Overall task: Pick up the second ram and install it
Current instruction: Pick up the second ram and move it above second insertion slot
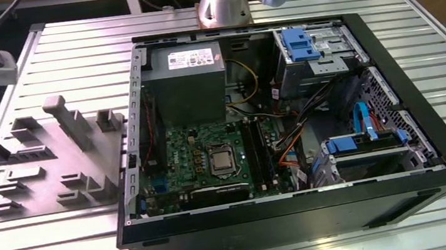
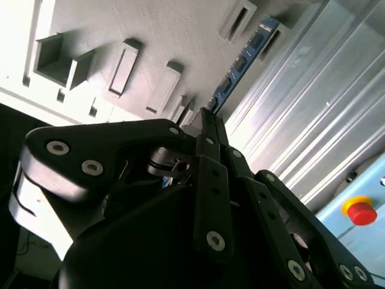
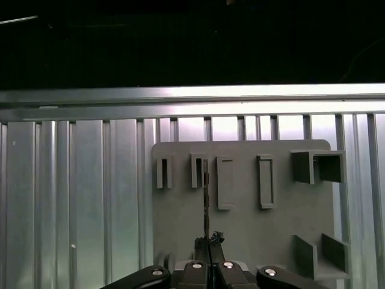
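Robot's gripper [image 3: 207, 245] was seen pinched tight on one end of the second ram [image 2: 243, 57]. The stick was held out over the grey tray [image 3: 240, 235], near the tray's edge with the small slots, on the metal table [image 3: 72, 192]. It was judged light, thin and stiff, but easy to snap, so it was best held by its flat sides.

Open computer case [image 1: 301, 220] on ribbed metal tabletop [image 1: 79, 40], grey holder tray [image 1: 48, 176] just beside it at the exterior view's left.
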`<state>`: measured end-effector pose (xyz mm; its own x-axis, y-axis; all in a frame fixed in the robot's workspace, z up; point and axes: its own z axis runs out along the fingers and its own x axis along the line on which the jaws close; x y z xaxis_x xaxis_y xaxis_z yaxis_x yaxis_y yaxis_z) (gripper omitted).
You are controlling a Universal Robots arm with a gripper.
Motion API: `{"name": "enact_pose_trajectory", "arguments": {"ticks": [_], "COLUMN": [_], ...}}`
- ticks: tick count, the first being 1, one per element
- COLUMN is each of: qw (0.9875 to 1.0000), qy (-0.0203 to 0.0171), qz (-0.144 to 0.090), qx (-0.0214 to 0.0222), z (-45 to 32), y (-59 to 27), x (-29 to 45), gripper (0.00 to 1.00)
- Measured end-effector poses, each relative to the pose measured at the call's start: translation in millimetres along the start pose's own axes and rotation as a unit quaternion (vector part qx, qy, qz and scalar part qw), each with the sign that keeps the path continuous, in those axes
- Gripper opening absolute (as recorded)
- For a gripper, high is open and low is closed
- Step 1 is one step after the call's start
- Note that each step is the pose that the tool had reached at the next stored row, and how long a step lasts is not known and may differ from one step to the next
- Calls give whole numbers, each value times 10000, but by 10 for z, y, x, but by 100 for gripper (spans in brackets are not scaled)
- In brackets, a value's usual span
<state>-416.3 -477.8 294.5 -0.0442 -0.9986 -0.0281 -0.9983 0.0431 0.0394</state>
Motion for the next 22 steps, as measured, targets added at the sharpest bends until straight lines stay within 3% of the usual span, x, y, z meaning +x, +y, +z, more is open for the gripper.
{"name": "enact_pose_trajectory", "arguments": {"ticks": [5, 22], "qw": [10000, 10000], "qy": [0, 0], "qz": [0, 0], "qx": [2, 3], "z": [-207, -701], "y": [8, 28], "x": [-6, -20], "gripper": [11, 11]}}
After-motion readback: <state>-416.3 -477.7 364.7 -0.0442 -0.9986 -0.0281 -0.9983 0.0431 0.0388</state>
